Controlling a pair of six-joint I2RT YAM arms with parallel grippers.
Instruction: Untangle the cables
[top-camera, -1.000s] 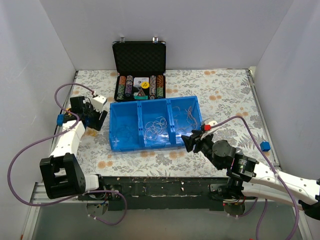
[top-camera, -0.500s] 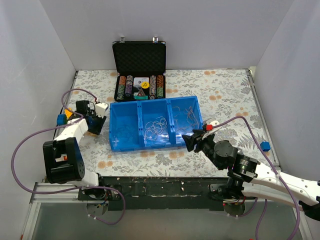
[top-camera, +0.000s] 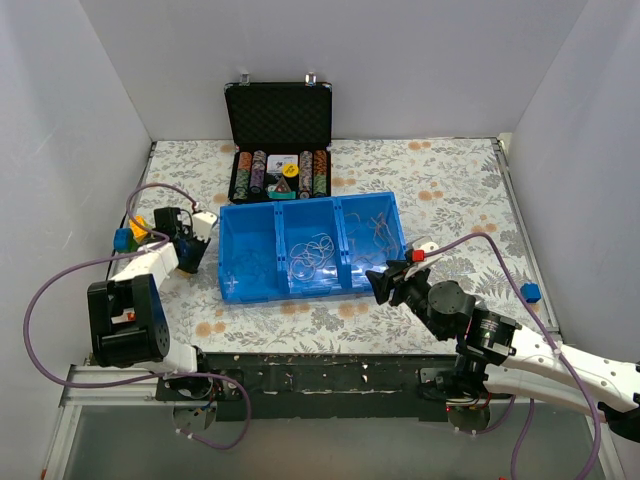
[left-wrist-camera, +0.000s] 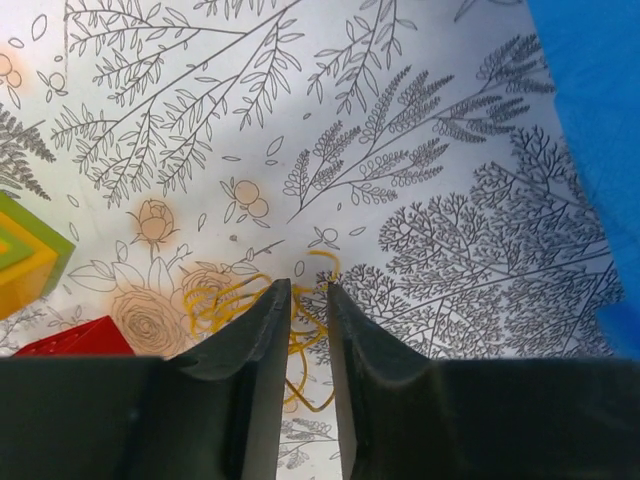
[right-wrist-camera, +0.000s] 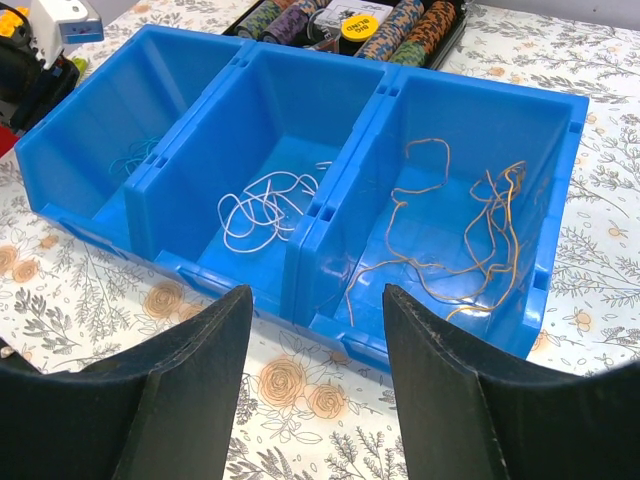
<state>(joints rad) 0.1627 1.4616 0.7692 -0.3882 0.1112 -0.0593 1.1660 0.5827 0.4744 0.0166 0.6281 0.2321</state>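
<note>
At the far left of the table (top-camera: 450, 170), the left gripper (left-wrist-camera: 308, 300) stands low over a small yellow cable (left-wrist-camera: 250, 300) lying loose on the floral cloth, just left of the blue bin (top-camera: 310, 290); its jaws are nearly closed, a narrow slit between them, and the yellow loops lie around and under the tips; whether any strand is actually pinched I cannot tell. My reading is that the step in hand concerns this yellow cable, a pick-up.

Moving right, the bin holds three lots: a thin teal cable (right-wrist-camera: 135, 155) in the left compartment, a white cable (right-wrist-camera: 265, 205) coiled in the middle, and orange cables (right-wrist-camera: 460, 230) sprawled in the right one, one strand crossing the others; these look the most knotted, though that is a judgement.

Further right, the right gripper (right-wrist-camera: 318, 330) hovers before the bin's near wall, jaws wide apart and holding nothing.

Hidden or unclear: the lower part of the yellow cable lies behind the left jaws; coloured blocks (left-wrist-camera: 30, 250) are cut off at the frame edge; the teal strand is too fine to trace; the poker chip case (top-camera: 280, 170) plays no evident part.
</note>
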